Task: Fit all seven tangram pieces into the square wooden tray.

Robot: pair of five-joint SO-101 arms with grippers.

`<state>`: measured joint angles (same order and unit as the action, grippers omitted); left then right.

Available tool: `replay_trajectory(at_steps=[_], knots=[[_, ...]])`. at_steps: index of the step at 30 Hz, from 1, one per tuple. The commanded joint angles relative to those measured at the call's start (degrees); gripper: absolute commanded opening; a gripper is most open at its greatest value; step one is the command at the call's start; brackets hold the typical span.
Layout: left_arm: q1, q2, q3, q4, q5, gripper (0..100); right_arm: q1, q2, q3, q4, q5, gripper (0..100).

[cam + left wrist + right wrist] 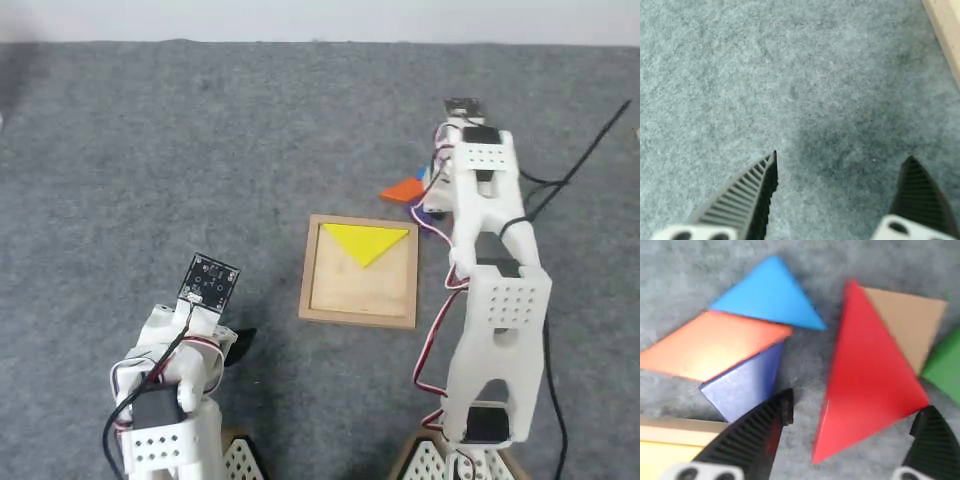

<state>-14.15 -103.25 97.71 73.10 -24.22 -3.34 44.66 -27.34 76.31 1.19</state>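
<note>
The grey felt-covered surface [150,150] is carrying everything, and the 2 white arms are standing at its near edge. The right arm [490,290] is stretching towards the far right part of the surface, and its right gripper [856,405] is hanging wide open over the loose pieces, gripping nothing, with 1 jaw on each side of a red corner. The left arm [175,390] is sitting folded near the near left corner. Its left gripper [842,156] is also gaping wide and empty above bare felt, just beside the tray. The square wooden tray [350,290] is lying in the middle of the surface and is holding 1 piece: the large yellow triangle [365,241] is resting flat inside, its long side against the tray's far edge. The other 6 are waiting just beyond the tray's far right corner. The large red triangle [865,380] is lying against the tan wooden-looking square piece [912,325], touching or overlapping it. The orange parallelogram [715,347] is touching the dark blue piece [745,385] and the light blue triangle [767,295], and the green piece [945,365] is peeking in past the tan one. So I am judging the task to be at 1 of 7, with most of the tray floor bare and the red triangle looking like the likely next pick.
</note>
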Motion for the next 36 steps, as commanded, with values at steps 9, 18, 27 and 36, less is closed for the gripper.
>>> replay_trajectory(at_steps=[9,18,27,36], knots=[[0.00,-0.88,-1.27,0.35,-0.53,37,2.24,-0.48,-0.88,0.84,2.55,38.2],[0.00,-0.88,-1.27,0.35,-0.53,37,2.33,-0.48,-0.88,-1.36,4.57,38.2],[0.00,-0.88,-1.27,0.35,-0.53,37,3.21,-0.48,-0.88,-6.37,10.64,38.0],[0.00,-0.88,-1.27,0.35,-0.53,37,3.30,-0.48,-0.88,-0.31,10.20,24.1]])
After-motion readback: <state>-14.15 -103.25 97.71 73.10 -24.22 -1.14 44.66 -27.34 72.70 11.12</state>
